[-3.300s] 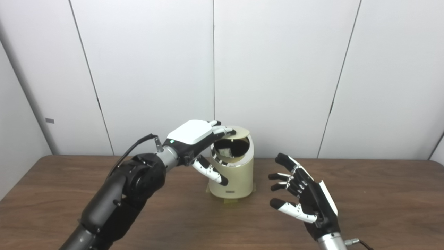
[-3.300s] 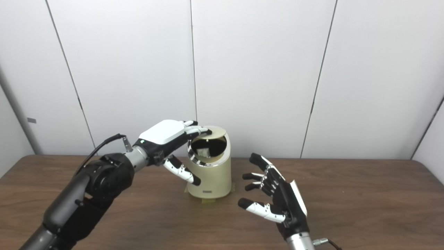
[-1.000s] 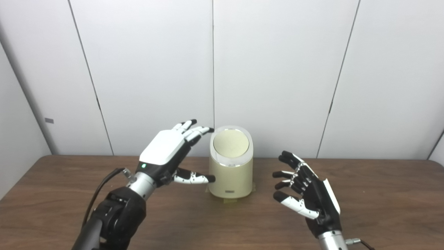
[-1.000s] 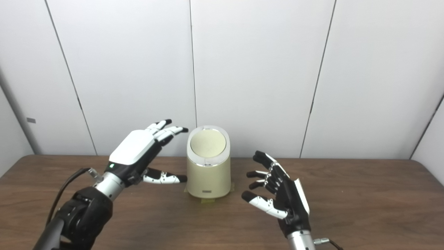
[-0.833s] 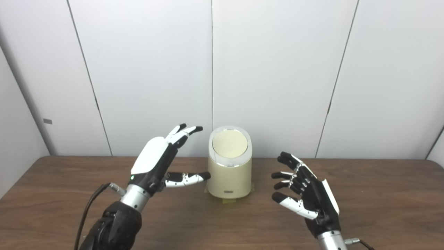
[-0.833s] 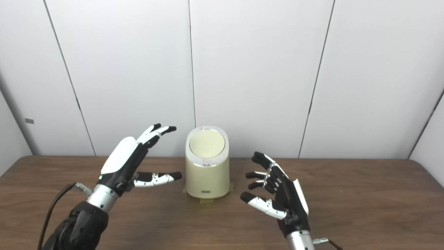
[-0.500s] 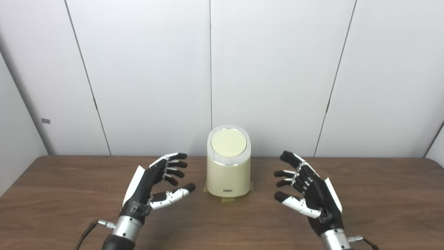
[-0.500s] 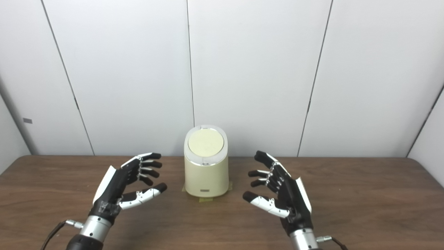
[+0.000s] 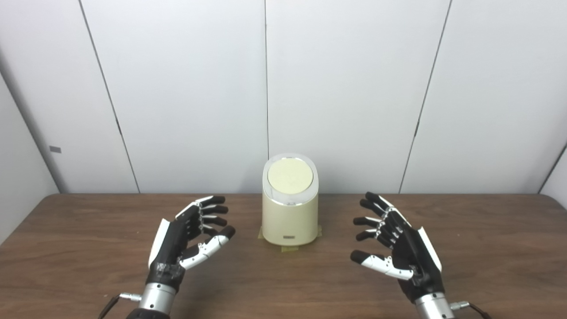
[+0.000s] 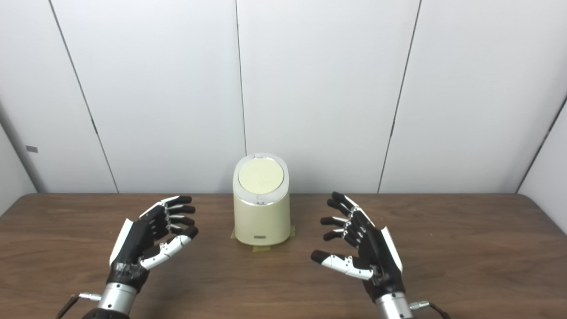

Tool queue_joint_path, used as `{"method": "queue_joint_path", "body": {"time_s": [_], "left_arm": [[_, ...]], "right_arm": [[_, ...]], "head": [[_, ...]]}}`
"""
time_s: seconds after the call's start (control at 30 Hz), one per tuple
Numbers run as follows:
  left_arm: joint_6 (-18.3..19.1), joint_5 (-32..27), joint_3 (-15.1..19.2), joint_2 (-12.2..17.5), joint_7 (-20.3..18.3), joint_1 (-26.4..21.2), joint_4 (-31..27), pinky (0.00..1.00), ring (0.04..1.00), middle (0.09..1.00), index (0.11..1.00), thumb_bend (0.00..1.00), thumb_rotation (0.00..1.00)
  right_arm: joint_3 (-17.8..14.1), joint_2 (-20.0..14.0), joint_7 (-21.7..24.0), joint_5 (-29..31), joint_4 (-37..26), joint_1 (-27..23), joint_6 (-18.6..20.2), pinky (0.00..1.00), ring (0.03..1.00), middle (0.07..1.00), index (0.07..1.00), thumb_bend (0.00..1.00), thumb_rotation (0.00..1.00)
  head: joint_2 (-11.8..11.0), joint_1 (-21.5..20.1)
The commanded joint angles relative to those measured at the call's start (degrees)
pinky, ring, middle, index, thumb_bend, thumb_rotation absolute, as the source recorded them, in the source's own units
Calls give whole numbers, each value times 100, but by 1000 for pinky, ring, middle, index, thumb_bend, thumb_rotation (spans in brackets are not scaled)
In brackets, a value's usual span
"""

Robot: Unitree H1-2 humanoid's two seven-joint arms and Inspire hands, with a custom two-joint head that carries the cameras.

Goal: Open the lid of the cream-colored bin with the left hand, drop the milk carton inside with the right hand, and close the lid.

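Note:
The cream-colored bin (image 9: 290, 217) stands upright at the middle back of the brown table (image 9: 283, 288). Its round lid (image 9: 290, 177) is shut and faces me at a slant. No milk carton is in view. My left hand (image 9: 188, 237) is open and empty, held above the table to the left of the bin and apart from it. My right hand (image 9: 398, 246) is open and empty to the right of the bin, also apart from it. The same scene shows in the right eye view, with the bin (image 10: 261, 217) between the left hand (image 10: 148, 239) and the right hand (image 10: 363, 248).
A patch of tape (image 9: 289, 246) sticks out under the bin's base. White wall panels (image 9: 354, 88) rise right behind the table's far edge.
The lid, held open by my left hand 3.3 s ago with the carton inside, has swung shut. My left hand has drawn back and down to the left. The camera has tilted slightly.

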Motion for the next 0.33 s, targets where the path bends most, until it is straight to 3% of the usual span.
{"method": "queue_joint_path", "body": {"time_s": [0.0, 0.3], "left_arm": [[-32, -59, 22, 56, 72, -108, -116, 496, 637, 717, 754, 665, 254], [-123, -4, -6, 52, 102, -54, -85, 532, 663, 735, 768, 664, 221]], "right_arm": [[-1, -37, -46, -101, -211, -143, -108, 532, 702, 846, 854, 807, 277], [-54, -14, -76, -158, -244, -129, -84, 542, 700, 842, 852, 787, 259]], "head": [[2, -1], [-39, 23]]}}
